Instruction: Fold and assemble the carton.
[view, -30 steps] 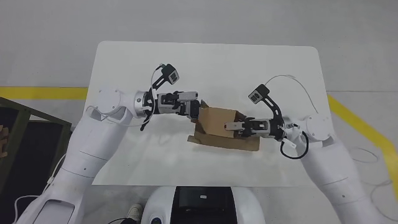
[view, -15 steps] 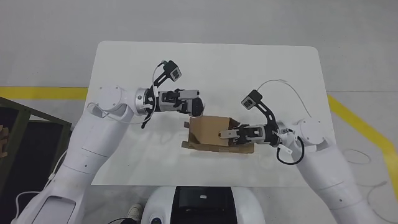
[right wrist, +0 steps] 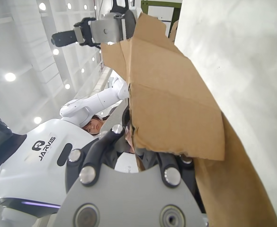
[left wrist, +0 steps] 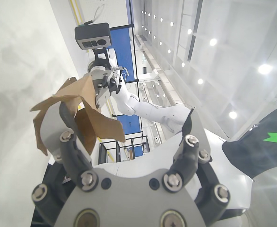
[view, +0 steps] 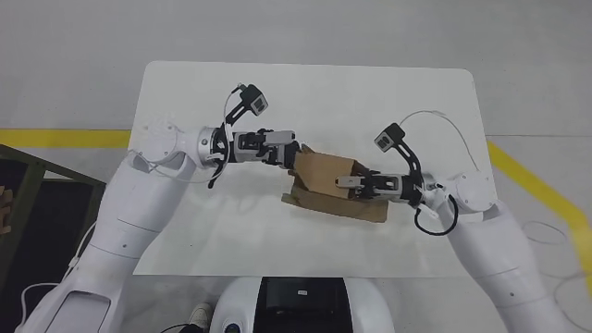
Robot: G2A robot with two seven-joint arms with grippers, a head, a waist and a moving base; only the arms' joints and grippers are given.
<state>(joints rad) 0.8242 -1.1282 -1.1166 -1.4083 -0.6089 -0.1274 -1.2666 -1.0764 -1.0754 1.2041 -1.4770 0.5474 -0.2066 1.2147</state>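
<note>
Carton [view: 326, 185], brown, part-folded: sitting on the white tabletop [view: 203, 92], flaps splaying. Left gripper [view: 296, 155]: hovering at the carton's far-left corner, fingers standing wide apart, one touching a flap. Right gripper [view: 344, 183]: sitting at the carton's right side, fingers clamping its wall.

A white table [view: 185, 83] stands on grey floor [view: 92, 18] crossed by yellow tape [view: 55, 137].

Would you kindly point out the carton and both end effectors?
carton [view: 326, 176]: top view, its upper brown panel.
left end effector [view: 292, 154]: top view, midway between its fingertips.
right end effector [view: 344, 184]: top view, midway between its fingertips.
</note>
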